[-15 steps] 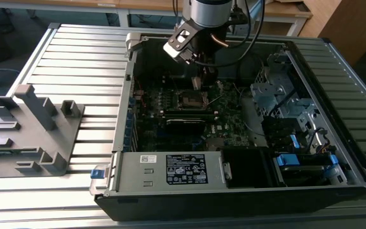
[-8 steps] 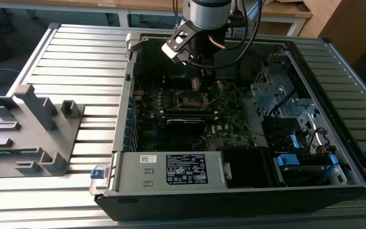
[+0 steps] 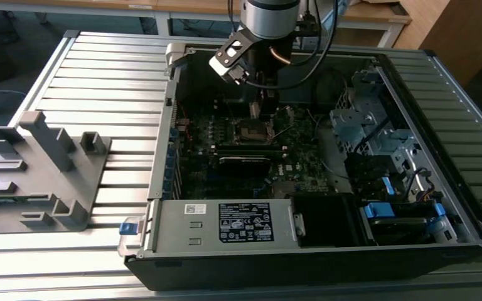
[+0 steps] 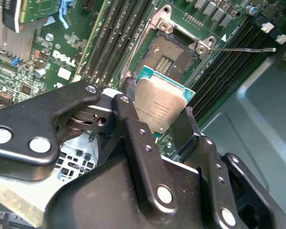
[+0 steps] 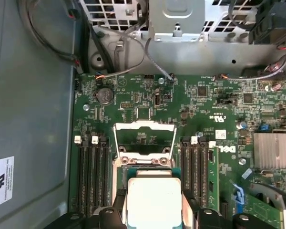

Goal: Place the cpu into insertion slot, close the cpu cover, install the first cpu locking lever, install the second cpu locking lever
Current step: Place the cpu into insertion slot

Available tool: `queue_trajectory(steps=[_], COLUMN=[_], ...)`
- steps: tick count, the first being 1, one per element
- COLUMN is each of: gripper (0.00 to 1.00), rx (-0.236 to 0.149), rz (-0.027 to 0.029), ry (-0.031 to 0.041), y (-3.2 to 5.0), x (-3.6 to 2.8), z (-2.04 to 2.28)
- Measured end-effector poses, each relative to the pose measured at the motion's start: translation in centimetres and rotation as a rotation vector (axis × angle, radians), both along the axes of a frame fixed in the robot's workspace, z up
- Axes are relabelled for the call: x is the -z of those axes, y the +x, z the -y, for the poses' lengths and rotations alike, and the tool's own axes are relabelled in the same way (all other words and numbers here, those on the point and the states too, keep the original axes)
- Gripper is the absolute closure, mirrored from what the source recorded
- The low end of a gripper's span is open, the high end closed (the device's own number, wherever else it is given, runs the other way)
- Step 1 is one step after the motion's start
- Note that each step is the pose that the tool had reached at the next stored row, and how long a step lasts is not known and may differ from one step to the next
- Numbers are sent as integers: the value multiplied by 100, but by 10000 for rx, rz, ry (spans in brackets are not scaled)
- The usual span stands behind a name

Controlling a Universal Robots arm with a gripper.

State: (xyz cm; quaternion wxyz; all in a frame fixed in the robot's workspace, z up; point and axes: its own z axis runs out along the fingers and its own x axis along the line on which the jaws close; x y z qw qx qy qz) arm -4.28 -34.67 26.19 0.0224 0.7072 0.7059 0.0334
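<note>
The small, flat, silver-topped square cpu (image 4: 158,110) is being clenched by the black tool (image 4: 159,101), hovering over the dark square insertion slot (image 4: 174,58) — its thin metal cpu cover (image 5: 144,128) is standing open. Seating it well likely means keeping it level, corners matched.

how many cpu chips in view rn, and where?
1. The cpu chip is clamped in the gripper, not yet down in the open, empty socket. The case may hide others.

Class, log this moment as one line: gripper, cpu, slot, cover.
gripper: jaws shut on cpu | cpu: held near insertion slot, not seated | cpu cover: open
</note>
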Motion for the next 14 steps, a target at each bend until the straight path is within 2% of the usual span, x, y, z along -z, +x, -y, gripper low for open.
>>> queue_trajectory(steps=[6, 14], gripper=[46, 46], rx=[11, 22], rz=[-1, -4], ry=[-2, -3], y=[-23, -41], x=[107, 252], z=[-22, -25])
